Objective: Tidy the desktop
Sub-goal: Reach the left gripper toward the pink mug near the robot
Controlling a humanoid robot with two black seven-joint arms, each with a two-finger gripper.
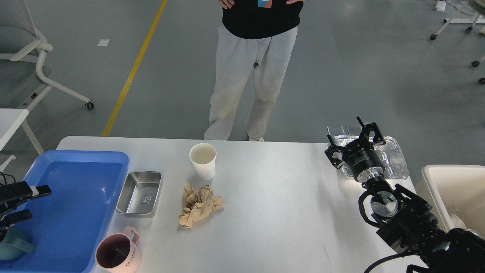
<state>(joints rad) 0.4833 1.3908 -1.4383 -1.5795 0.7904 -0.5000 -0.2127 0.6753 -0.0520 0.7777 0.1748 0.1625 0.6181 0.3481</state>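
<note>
The white-grey desk (284,212) fills the lower part of the head view, and a white paper cup (203,160) standing upright near its far edge serves as the landmark. Just nearer than the cup lies a crumpled brown paper wad (198,205), apart from it. To the left of the cup sits a small steel tray (140,193), empty but for a small mark on its floor. Left of that, touching or nearly touching it, a large blue plastic tray (75,204) lies over the desk's left end. A pink mug (118,253) stands upright well to the near left of the cup, at the blue tray's near right corner, its handle turned to the far right.

Far to the right of the cup, the right tool (356,142) hangs above the desk's right far corner with its fingers spread wide and nothing between them. Under and behind it rests a crinkled foil container (396,161). Beyond the desk's right edge stands a cream bin (451,189).

The left tool (26,203) enters at the left edge over the blue tray; its two fingers show a gap, holding nothing. A teal object (13,246) lies below it.

Beyond the cup a person in grey trousers (250,83) stands on the floor.
</note>
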